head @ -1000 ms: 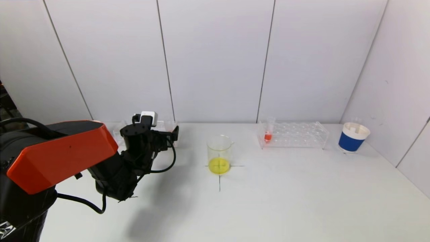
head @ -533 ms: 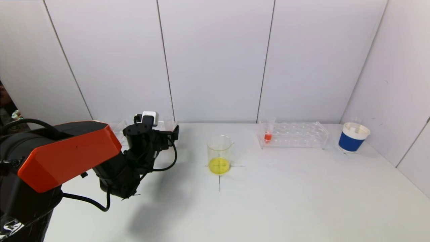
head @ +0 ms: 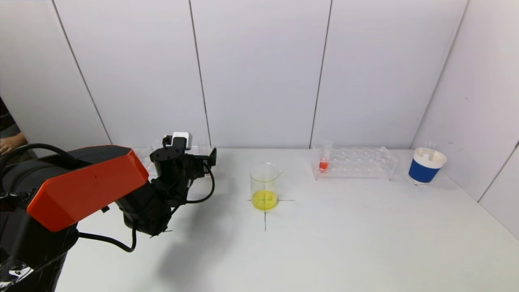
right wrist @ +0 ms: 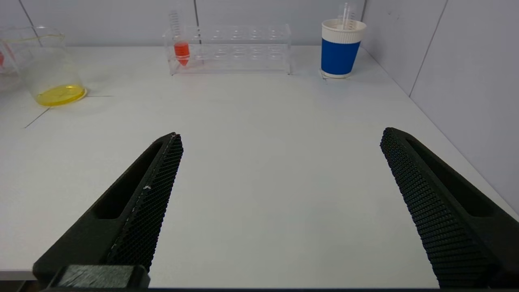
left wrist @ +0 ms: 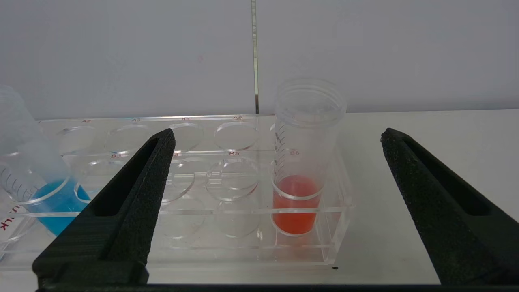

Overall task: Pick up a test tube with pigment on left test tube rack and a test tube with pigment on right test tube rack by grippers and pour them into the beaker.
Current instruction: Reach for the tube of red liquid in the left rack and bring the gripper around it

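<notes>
Left gripper [left wrist: 275,170], fingers wide, faces the orange tube [left wrist: 302,162] in the left rack [left wrist: 332,227] — nothing held. An off-centre close could tip the tube or drag the rack.

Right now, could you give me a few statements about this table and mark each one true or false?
1. The beaker holds yellow liquid. True.
2. The left pincer grips the red tube. False: it is open, with the tube standing in the left rack between its fingers.
3. A blue liquid tube also stands in that rack. True.
4. The right rack holds three red tubes. False: one.
5. The right pincer is shut. False: open, empty.
</notes>
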### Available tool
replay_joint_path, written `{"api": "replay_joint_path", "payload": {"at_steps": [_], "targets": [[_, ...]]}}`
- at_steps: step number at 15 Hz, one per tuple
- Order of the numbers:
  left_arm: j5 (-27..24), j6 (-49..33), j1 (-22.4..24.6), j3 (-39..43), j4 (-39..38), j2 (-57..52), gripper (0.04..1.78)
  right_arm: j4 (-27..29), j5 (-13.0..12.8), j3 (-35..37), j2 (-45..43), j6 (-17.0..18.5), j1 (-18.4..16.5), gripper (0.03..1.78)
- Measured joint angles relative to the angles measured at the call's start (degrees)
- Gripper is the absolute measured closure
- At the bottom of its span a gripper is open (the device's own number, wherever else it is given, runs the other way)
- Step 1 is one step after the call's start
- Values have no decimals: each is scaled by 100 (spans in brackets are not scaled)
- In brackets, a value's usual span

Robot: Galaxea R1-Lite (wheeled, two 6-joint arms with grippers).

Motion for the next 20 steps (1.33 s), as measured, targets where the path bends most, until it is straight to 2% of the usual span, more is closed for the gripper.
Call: {"api": "replay_joint_path", "payload": {"at_steps": [20], "targets": [[-21, 4, 0, -273, 140, 166, 5, 0, 0, 0, 0, 0, 0, 4]]}}
